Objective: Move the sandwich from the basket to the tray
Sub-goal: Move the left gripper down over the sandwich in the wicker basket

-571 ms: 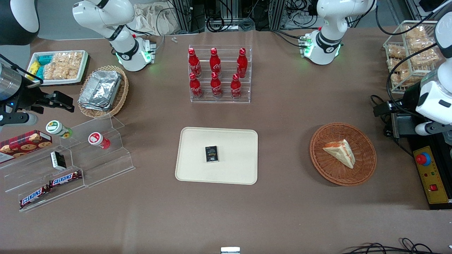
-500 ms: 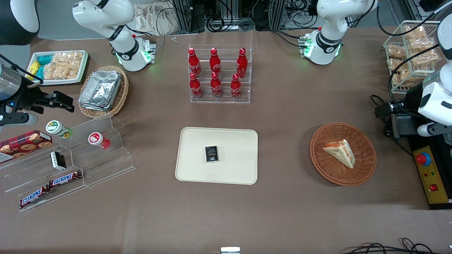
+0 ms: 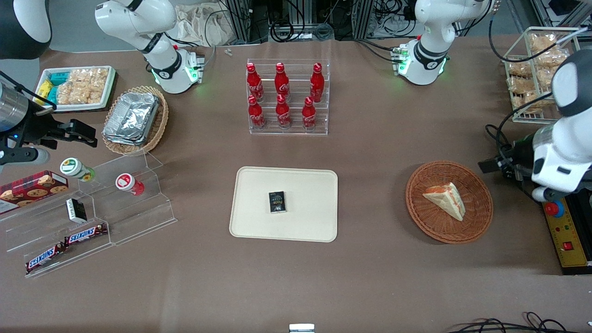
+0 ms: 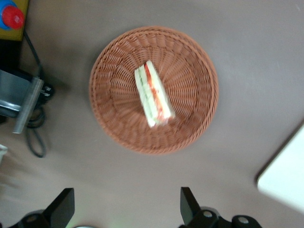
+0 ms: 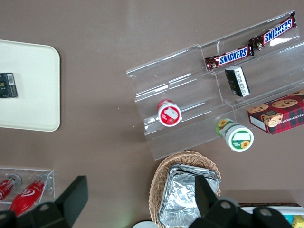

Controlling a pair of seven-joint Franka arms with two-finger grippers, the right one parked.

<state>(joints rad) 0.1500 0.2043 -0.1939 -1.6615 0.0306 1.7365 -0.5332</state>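
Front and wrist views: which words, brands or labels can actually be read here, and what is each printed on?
"SNICKERS": on both candy bars lying on the clear acrylic stand.
Red bottles: white script, too small to read.
Small black box on the tray: print unreadable.
Cookie box and round lids: no legible text.
Sandwich, basket: no text; gripper open above them.

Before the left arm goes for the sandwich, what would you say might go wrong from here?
1. The sandwich lies on edge, tilted in the basket; the open gripper, above and apart, might squash it or spill filling.
2. A small black box sits mid-tray; the sandwich could land on it.
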